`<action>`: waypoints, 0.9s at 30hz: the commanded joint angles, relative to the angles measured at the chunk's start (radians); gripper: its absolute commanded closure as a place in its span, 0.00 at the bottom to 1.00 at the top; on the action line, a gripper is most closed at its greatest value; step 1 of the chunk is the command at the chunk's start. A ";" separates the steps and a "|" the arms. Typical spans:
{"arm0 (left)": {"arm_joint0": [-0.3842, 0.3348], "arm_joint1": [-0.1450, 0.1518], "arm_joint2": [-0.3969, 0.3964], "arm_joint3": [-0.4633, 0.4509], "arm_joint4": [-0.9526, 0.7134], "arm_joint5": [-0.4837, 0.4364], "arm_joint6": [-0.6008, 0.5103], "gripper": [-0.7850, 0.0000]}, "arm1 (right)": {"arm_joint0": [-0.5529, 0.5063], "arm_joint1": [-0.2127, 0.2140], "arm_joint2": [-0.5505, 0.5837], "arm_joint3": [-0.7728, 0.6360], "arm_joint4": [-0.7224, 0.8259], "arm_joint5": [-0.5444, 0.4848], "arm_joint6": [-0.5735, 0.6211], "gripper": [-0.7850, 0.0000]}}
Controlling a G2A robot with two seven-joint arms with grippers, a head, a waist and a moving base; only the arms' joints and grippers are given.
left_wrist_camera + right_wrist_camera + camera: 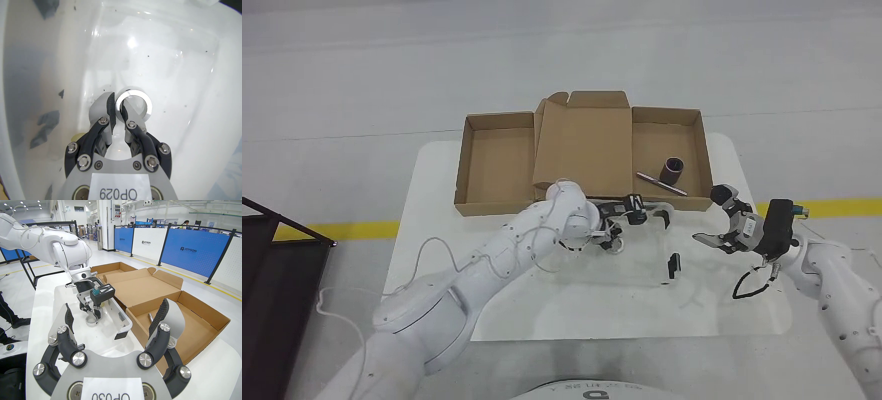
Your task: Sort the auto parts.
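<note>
Right gripper (115, 303), spread, hangs beside the clear tray (123, 318) where left gripper (116, 103) pinches one metal ring (149, 106) clear of its walls; behind it, one rod (660, 182) and one brown cylinder (673, 166) lie in the cardboard box (497, 165).

1. A factory hall: a wide, glossy pale floor (143, 262) with yellow lines (842, 207) painted on it.
2. Blue and white partition panels (191, 249) on black posts (164, 243) stand in rows.
3. Electrical control boxes (118, 210) hang on a white pillar (107, 228).
</note>
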 commanded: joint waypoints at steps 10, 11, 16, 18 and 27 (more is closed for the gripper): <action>0.056 0.078 -0.128 -0.180 0.077 0.052 0.032 1.00 | 0.000 0.000 0.000 0.000 0.000 0.000 0.000 0.00; 0.074 0.093 -0.151 -0.215 0.088 0.055 0.028 1.00 | 0.000 0.000 0.000 0.000 0.000 0.000 0.000 0.00; 0.207 0.176 -0.300 -0.445 0.166 0.069 0.005 1.00 | 0.000 0.000 0.000 0.000 0.000 0.000 0.000 0.00; 0.278 0.209 -0.372 -0.546 0.200 0.071 0.002 1.00 | 0.000 0.000 0.000 0.000 0.000 0.000 0.000 0.00; 0.603 0.309 -0.669 -0.876 0.311 0.065 0.109 1.00 | 0.000 0.000 0.000 0.000 0.000 0.000 0.000 0.00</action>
